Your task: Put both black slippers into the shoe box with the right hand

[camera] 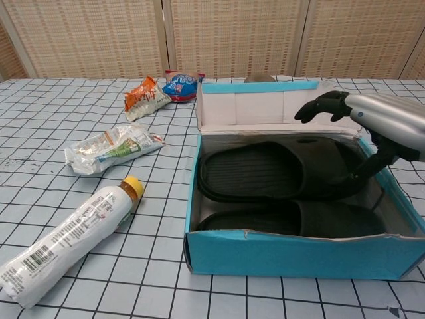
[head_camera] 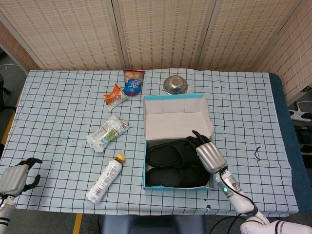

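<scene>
The teal shoe box [head_camera: 146, 146] [camera: 292, 256] stands open near the table's front, its white-lined lid [head_camera: 176, 113] [camera: 255, 106] folded back. Both black slippers lie inside side by side: the far one [head_camera: 166, 155] [camera: 255, 174] and the near one [head_camera: 168, 176] [camera: 285, 218]. My right hand [head_camera: 208, 153] [camera: 372, 118] hovers over the box's right end, fingers bent downward, gripping nothing. Its thumb reaches down into the box by the far slipper's end. My left hand [head_camera: 17, 176] hovers over the table's front left corner, loosely bent and empty.
Left of the box lie a capped tube bottle [head_camera: 105, 180] [camera: 73, 236] and a crumpled wrapper pack [head_camera: 107, 132] [camera: 109, 147]. Behind are an orange snack bag [head_camera: 114, 95] [camera: 143, 96], a blue-red snack bag [head_camera: 133, 81] [camera: 182, 83] and a metal bowl [head_camera: 175, 85].
</scene>
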